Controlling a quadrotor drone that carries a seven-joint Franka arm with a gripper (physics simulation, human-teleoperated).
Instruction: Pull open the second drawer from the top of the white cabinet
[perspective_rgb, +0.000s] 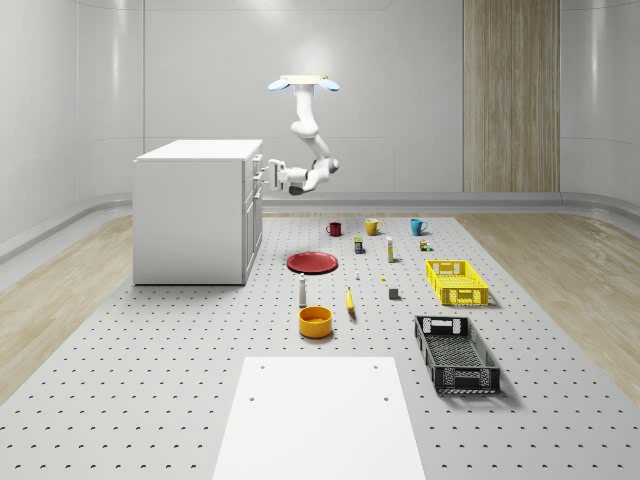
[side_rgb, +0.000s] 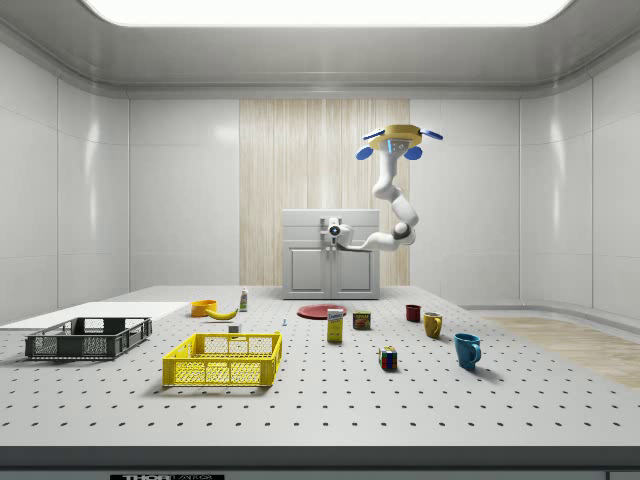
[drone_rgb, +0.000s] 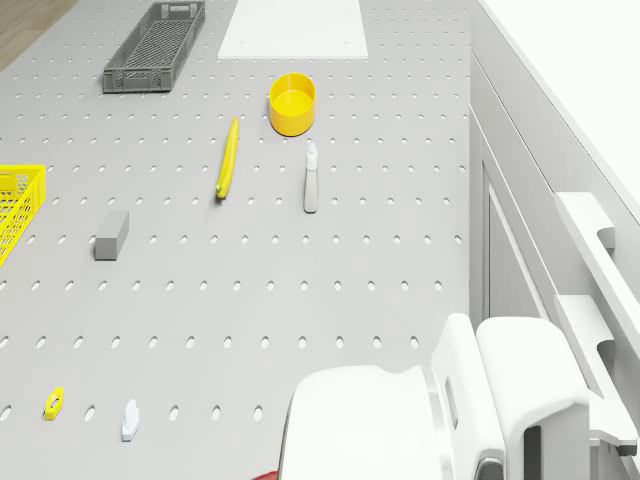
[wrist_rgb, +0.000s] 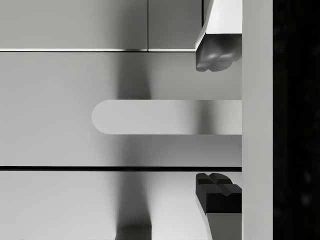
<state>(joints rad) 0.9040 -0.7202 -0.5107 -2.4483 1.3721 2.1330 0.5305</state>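
Worktop: a grey perforated surface carrying the cabinet and the scattered items.
White cabinet: stands toward the whole-scene view's left, its drawer fronts facing right toward the arm.
Drone: hovers in the air beside the cabinet's front, above the worktop's far end; the arm hangs from it and bends back toward the drawers.
Black crate and yellow crate: on the worktop, well apart from the cabinet.
Red plate: flat on the worktop near the cabinet's front corner.
Drawer handle: a pale bar lying crosswise on a drawer front.
Hand: released, one finger above and one below the handle, neither pressing it.
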